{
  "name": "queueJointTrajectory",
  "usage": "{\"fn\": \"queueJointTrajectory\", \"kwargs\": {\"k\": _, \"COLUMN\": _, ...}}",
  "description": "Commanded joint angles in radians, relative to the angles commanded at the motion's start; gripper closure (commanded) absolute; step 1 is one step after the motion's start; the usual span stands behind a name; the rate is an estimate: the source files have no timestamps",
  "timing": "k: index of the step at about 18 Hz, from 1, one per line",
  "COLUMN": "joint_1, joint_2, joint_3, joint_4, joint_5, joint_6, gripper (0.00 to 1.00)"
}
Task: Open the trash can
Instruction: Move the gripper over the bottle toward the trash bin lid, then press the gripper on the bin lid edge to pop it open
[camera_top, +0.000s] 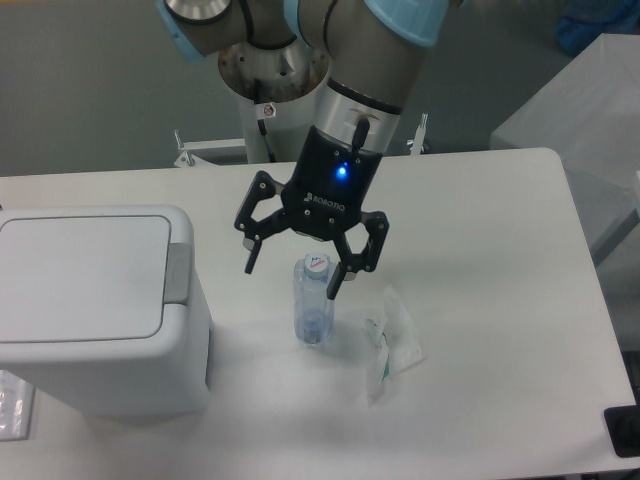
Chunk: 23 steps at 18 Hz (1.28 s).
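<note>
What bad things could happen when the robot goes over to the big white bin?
The open end effector hangs just above the bottle, so one finger might knock it over on the way. The trash can lid is shut; missing the grey push tab would probably leave it closed.

— What's at the left of the frame?
— The white trash can, lid flat and closed, grey tab on its right edge.
— And the gripper?
— Center frame, fingers spread wide, empty, beside the clear bottle; a crumpled wrapper lies right of it.
</note>
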Motion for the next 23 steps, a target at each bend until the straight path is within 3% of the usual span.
{"fn": "queueJointTrajectory", "kwargs": {"k": 11, "joint_1": -0.074, "joint_2": 0.006, "joint_3": -0.078, "joint_4": 0.026, "joint_5": 0.011, "joint_6": -0.029, "gripper": 0.00}}
{"fn": "queueJointTrajectory", "kwargs": {"k": 23, "joint_1": -0.077, "joint_2": 0.000, "joint_3": -0.094, "joint_4": 0.037, "joint_5": 0.011, "joint_6": -0.028, "gripper": 0.00}}
